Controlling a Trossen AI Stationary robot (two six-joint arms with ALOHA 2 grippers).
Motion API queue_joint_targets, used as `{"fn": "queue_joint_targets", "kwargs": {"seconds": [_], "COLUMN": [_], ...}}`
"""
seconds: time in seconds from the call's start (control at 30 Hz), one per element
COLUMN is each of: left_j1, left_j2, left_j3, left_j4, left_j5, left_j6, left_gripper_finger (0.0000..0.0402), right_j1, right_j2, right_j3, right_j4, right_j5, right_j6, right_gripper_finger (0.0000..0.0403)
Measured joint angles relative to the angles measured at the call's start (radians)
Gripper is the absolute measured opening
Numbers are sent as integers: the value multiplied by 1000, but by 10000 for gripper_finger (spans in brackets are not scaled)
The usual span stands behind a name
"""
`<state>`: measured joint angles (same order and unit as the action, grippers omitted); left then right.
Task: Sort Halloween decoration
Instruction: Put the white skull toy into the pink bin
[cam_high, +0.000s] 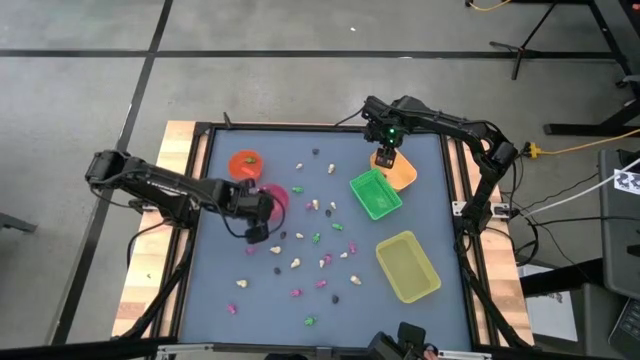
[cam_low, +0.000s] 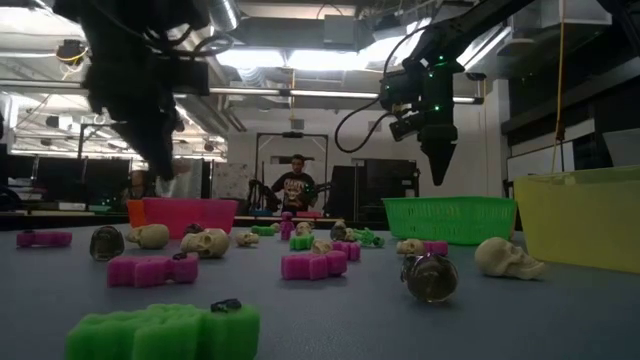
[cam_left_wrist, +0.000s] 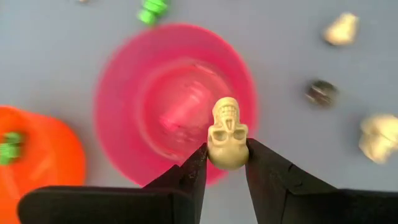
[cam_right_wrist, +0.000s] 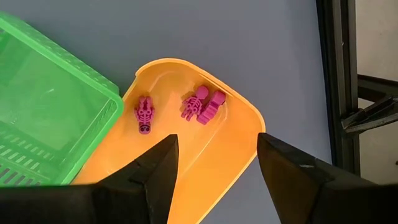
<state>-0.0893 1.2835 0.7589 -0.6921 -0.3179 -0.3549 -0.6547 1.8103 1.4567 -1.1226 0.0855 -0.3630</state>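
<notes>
My left gripper (cam_left_wrist: 226, 154) is shut on a cream-white skull trinket (cam_left_wrist: 227, 134) and hangs over the rim of the pink cup (cam_left_wrist: 174, 99), left of the table's middle (cam_high: 256, 225). Beside it, the orange cup (cam_left_wrist: 37, 155) holds a green trinket (cam_left_wrist: 9, 146). At the far right of the table, my right gripper (cam_right_wrist: 217, 146) stands open above the orange tray (cam_right_wrist: 205, 155), with nothing between its fingers. The tray holds pink skeleton trinkets (cam_right_wrist: 202, 104). Many small pink, green, cream and dark trinkets (cam_high: 318, 238) lie scattered on the blue mat. My left gripper pinches the skull's rounded crown (cam_left_wrist: 225, 157) by its two sides between the two fingertips (cam_left_wrist: 198, 163). The fingers slant down from the table's left side. The skull is lifted clear above the pink cup, with its face toward the wrist camera and its teeth (cam_left_wrist: 227, 113) pointing away from the fingers.
A green tray (cam_high: 375, 193) stands next to the orange tray, and a yellow tray (cam_high: 407, 265) lies nearer the front right. The mat's raised black frame (cam_high: 452, 210) borders the table. People stand in the room beyond the table (cam_low: 295, 180).
</notes>
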Motion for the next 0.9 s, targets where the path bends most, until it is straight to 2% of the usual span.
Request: {"fn": "queue_joint_targets", "kwargs": {"seconds": [0.13,0.53,0.9], "left_j1": [33,81,81], "left_j2": [0,0,-1], "left_j3": [0,0,0], "left_j4": [8,61,60], "left_j5": [-64,-111,-133], "left_j6": [0,1,43], "left_gripper_finger": [84,88,159], "right_j1": [0,0,0], "right_j2": [0,0,0], "right_j3": [0,0,0], "right_j4": [0,0,0], "right_j5": [0,0,0], "right_j6": [0,0,0], "right_gripper_finger": [218,218,218]}}
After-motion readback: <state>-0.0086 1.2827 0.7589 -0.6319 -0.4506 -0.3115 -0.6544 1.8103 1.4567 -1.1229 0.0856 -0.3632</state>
